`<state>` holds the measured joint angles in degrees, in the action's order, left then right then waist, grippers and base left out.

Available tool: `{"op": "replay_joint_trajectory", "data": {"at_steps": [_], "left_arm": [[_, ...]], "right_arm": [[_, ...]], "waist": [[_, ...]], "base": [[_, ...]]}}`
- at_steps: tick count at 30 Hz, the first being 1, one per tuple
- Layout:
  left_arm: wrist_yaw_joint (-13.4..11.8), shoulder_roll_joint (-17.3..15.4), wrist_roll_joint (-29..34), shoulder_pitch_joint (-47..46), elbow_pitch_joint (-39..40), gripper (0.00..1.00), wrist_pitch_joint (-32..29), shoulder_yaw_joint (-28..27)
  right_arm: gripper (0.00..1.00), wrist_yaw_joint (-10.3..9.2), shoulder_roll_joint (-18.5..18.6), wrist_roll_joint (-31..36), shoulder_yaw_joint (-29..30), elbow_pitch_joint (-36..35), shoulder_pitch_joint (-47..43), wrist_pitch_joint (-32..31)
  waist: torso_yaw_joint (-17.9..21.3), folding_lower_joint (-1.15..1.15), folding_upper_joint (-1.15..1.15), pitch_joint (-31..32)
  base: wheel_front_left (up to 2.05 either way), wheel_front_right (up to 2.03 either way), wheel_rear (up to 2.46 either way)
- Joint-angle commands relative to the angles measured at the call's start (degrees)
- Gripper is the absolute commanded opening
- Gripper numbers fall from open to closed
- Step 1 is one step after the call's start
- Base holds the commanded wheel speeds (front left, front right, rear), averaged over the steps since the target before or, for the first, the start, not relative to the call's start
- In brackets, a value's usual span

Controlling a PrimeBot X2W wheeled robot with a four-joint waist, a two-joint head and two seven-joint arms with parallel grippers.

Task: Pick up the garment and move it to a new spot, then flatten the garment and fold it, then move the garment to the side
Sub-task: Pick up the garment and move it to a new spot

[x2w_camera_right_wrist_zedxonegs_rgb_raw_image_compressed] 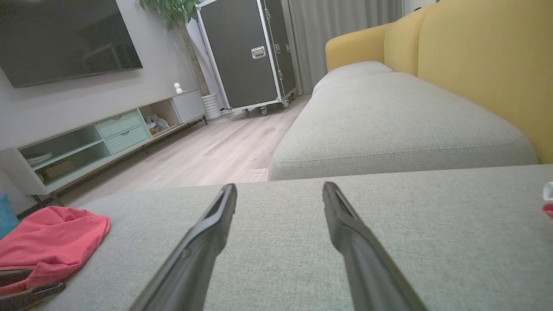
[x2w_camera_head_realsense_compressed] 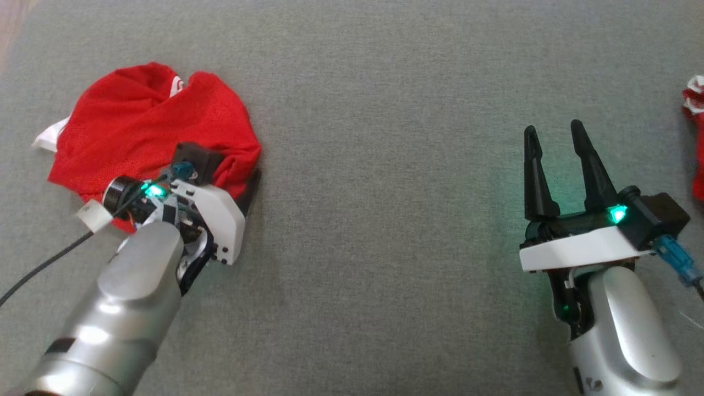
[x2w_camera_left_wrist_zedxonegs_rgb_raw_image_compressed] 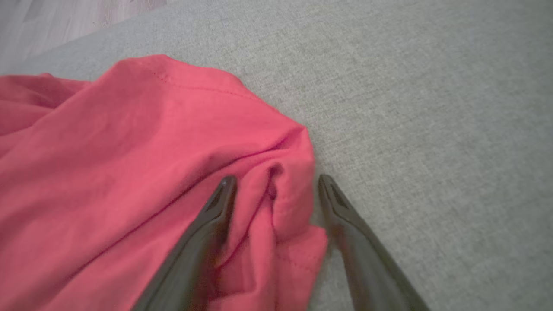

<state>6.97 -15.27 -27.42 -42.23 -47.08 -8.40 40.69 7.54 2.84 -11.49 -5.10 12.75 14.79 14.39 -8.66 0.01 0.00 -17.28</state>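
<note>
A crumpled red fabric garment (x2w_camera_head_realsense_compressed: 148,121) with a strip of white trim is lying in a heap on a broad grey woven cushion (x2w_camera_head_realsense_compressed: 385,110), at the robot's left and near the far edge. The left gripper (x2w_camera_left_wrist_zedxonegs_rgb_raw_image_compressed: 276,183) is reaching into the heap's near right edge with its two dark fingers spread wide. In the left wrist view one finger is lying over the red folds and the other is resting on bare grey weave just beside the hem, so a bunched fold is sitting between them, unpinched.

The right gripper (x2w_camera_head_realsense_compressed: 553,127) is hovering well apart on the other side, with its fingers likewise spread and nothing between them. A second red and white cloth (x2w_camera_head_realsense_compressed: 694,104) is showing at the cushion's right edge.

In the right wrist view, another grey seat cushion (x2w_camera_right_wrist_zedxonegs_rgb_raw_image_compressed: 389,121) is running away beneath a mustard-yellow sofa back (x2w_camera_right_wrist_zedxonegs_rgb_raw_image_compressed: 484,65). Pale wooden flooring (x2w_camera_right_wrist_zedxonegs_rgb_raw_image_compressed: 216,151) is stretching towards a low white cabinet with mint-green drawers (x2w_camera_right_wrist_zedxonegs_rgb_raw_image_compressed: 121,129). Above it a dark flat screen (x2w_camera_right_wrist_zedxonegs_rgb_raw_image_compressed: 65,39) is hanging on the wall. A black wheeled flight case (x2w_camera_right_wrist_zedxonegs_rgb_raw_image_compressed: 246,52) is standing beside a leafy potted plant (x2w_camera_right_wrist_zedxonegs_rgb_raw_image_compressed: 173,8) and grey curtains (x2w_camera_right_wrist_zedxonegs_rgb_raw_image_compressed: 337,21).
</note>
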Motion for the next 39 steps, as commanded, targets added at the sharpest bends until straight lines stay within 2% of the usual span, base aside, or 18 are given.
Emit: {"op": "replay_joint_trajectory", "data": {"at_steps": [1, 2, 3, 9, 11, 14, 17, 20, 25, 31, 39], "left_arm": [[-0.73, -1.47, -0.04, -2.32, -0.95, 1.0, 0.58, -1.86], [-0.67, -1.39, 0.15, -2.5, -1.61, 0.54, 1.44, -1.66], [-0.54, -1.34, 0.31, -2.73, -1.84, 0.0, 3.01, -1.51], [-0.23, -0.76, 0.3, -3.35, 0.2, 0.0, 17.4, -2.69], [-0.84, -0.74, 0.38, -3.52, 2.1, 0.0, 21.33, -3.77], [-2.23, -0.83, 0.37, -3.56, 5.36, 0.0, 22.91, -5.73], [-4.08, -1.1, 0.97, -2.89, 14.59, 0.0, 23.34, -9.83], [-4.34, -2.03, 3.0, -0.79, 24.14, 0.0, 23.37, -12.9], [-5.71, -4.48, 8.01, 0.28, 32.31, 0.0, 23.38, -14.08], [-4.3, -5.9, 10.86, -1.83, 36.68, 0.0, 23.39, -13.01], [-1.71, -5.2, 14.58, -8.15, 36.82, 0.0, 22.91, -7.79]], "right_arm": [[1.0, -0.05, 0.04, 0.28, -1.3, -2.03, 1.35, 0.61], [1.0, -0.05, 0.04, 0.21, -1.36, -1.92, 1.39, 0.61], [1.0, -0.05, 0.04, 0.15, -1.44, -1.8, 1.41, 0.61], [1.0, -0.05, 0.04, -0.28, -1.54, -0.95, 0.93, 0.61], [1.0, -0.05, 0.04, -0.43, -1.68, -0.71, 0.66, 0.61], [1.0, -0.05, 0.04, -0.7, -1.64, -0.59, 0.38, 0.61], [1.0, -0.05, 0.04, -1.17, -1.29, -0.68, 0.08, 0.61], [1.0, -0.05, 0.04, -1.56, -0.94, -0.73, -0.14, 0.61], [1.0, -0.05, 0.04, -2.67, -0.77, -1.19, 0.25, 0.61], [1.0, -0.05, 0.04, -4.75, -0.66, -2.26, 1.66, 0.61], [1.0, -0.05, 0.04, -7.23, -1.57, -3.08, 3.35, 0.61]], "waist": [[0.42, -0.01, 0.0, 0.22], [0.62, -0.01, 0.0, 0.49], [0.83, -0.01, 0.0, 0.81], [2.38, -0.01, 0.0, 4.21], [3.13, -0.01, 0.0, 5.56], [4.03, -0.01, 0.0, 6.72], [5.54, -0.01, 0.0, 7.67], [7.2, -0.01, 0.0, 7.8], [10.5, -0.01, 0.0, 6.24], [14.84, -0.01, 0.0, 3.55], [21.12, -0.01, 0.0, 0.29]], "base": [[0.0, 0.0, 0.0], [0.0, 0.0, 0.0], [0.0, 0.0, 0.0], [0.0, 0.0, 0.0], [0.0, 0.0, 0.0], [0.0, 0.0, 0.0], [0.0, 0.0, 0.0], [0.0, 0.0, 0.0], [0.0, 0.0, 0.0], [0.0, 0.0, 0.0], [0.0, 0.0, 0.0]]}}
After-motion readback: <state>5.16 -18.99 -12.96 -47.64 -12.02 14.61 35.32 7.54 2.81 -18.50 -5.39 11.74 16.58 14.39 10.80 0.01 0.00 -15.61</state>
